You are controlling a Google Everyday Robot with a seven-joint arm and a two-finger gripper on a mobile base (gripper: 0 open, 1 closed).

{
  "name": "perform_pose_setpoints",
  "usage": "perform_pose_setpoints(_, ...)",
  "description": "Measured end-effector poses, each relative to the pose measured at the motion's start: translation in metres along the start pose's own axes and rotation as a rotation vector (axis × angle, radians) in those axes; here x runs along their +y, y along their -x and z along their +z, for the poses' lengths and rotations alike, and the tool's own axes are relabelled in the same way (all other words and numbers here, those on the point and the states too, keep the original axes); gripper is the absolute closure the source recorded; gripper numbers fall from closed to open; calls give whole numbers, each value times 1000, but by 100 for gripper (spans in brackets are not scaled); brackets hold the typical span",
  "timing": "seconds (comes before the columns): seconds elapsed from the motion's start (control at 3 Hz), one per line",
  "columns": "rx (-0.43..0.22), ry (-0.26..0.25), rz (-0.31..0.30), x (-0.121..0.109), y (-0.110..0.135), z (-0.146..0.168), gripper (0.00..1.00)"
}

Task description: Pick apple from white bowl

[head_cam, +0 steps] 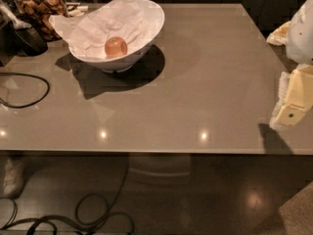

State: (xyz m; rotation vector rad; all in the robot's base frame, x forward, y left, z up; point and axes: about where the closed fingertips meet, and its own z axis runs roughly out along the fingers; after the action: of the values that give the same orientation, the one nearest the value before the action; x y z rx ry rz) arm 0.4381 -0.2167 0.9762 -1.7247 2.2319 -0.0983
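Note:
The apple point(116, 47), small and orange-red, lies inside the white bowl point(149, 26) on crumpled white paper point(105, 26). The bowl stands at the far left of the grey table point(195, 82) and tilts its opening toward me. My gripper point(292, 102) hangs at the right edge of the view, over the table's right side, far from the bowl. It holds nothing that I can see.
A glass jar of brown snacks point(41, 9) and a dark scoop point(24, 33) stand at the far left corner. A black cable point(29, 89) loops on the table's left side, and more cables point(93, 219) lie on the floor in front.

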Motion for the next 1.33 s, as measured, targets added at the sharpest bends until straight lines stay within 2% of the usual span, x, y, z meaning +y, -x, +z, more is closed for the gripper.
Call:
perform_pose_setpoints(0.33,0,0,0,0,0,0,0)
perform_pose_setpoints(0.67,4,14,-4,-21,19,-4,0)
perform_pose_setpoints(1.0,18,4,-18,-74,65,-1,0)
perform_pose_setpoints(1.33,16,-29,-44,-112,103,5,0)
